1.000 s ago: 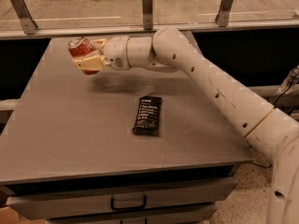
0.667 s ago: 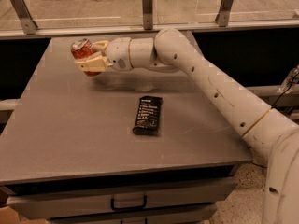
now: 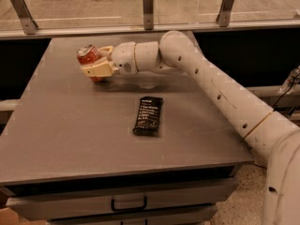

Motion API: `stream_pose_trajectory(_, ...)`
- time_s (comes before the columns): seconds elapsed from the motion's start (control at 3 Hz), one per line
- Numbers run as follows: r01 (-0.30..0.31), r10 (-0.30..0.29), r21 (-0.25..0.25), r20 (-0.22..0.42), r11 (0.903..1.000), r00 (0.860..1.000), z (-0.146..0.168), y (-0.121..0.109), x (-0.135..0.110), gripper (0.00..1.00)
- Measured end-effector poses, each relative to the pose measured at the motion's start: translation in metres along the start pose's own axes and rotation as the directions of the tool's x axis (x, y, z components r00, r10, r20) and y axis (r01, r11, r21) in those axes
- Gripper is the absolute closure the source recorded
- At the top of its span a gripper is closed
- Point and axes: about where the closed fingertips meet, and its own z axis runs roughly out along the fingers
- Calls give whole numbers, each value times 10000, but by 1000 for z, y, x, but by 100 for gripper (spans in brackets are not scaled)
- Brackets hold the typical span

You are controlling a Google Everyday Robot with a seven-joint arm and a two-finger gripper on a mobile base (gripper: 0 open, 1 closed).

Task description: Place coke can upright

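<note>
1. Camera view: the gripper is over the far left part of the grey table, at about 10 o'clock from the table's middle. The white arm comes in from the picture's 4 o'clock corner and runs towards 10 o'clock, and its wrist lies low over the table top.
2. Camera view: the cream fingers are closed around the coke can, one on the near side and one on the far side, with only the can's width between them.
3. Camera view: the coke can sits in that grip at the gripper's 9 o'clock end. It is tilted rather than upright, and its silver top leans towards 11 o'clock. Whether its lower end touches the table cannot be told.
4. Camera view: a black packet lies flat near the table's middle, at about 5 o'clock from the can and well apart from it.
5. Camera view: a drawer handle shows on the table's front at 6 o'clock. A metal post of the glass rail stands behind the table at 12 o'clock.
</note>
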Motion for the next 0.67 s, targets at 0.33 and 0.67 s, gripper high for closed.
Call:
stream_pose_trajectory(0.33,-113,112,-40,-95,9999,9999,-8,6,8,59)
stream_pose_trajectory(0.67,-337,338,22,-217,9994,9992,-15,15,17,36)
